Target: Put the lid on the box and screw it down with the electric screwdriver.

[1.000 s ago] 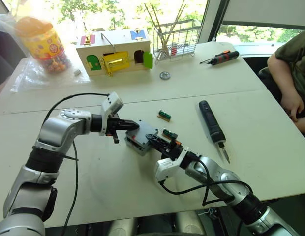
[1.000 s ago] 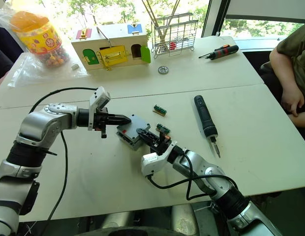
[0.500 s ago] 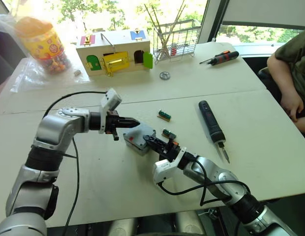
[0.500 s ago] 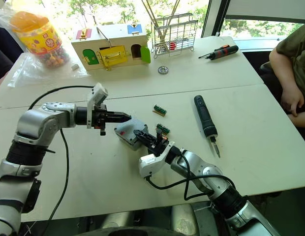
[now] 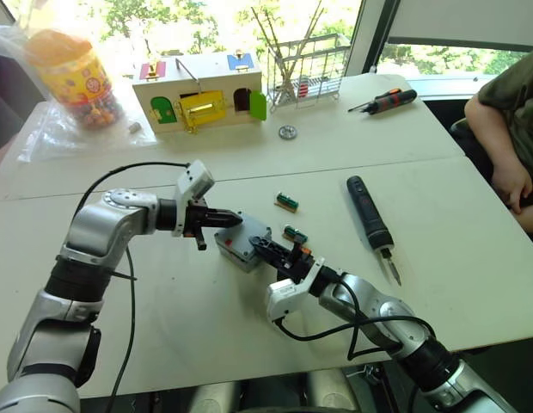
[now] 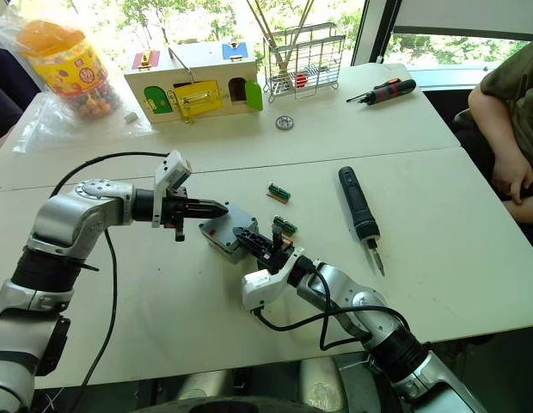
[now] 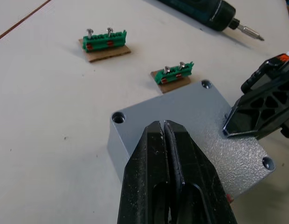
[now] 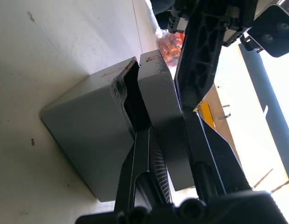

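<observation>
While the lid (image 8: pixel 156 107) is sitting tilted on the box (image 5: pixel 241 243) at frame centre, right gripper (image 5: pixel 269 252) is clamping its edge; left gripper (image 7: pixel 166 140), fingers together, is pressing its top. Electric screwdriver (image 5: pixel 370 216) is lying right of centre.

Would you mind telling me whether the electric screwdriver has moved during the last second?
No. The electric screwdriver lies where it was on the table, same spot relative to the table seam.
</observation>
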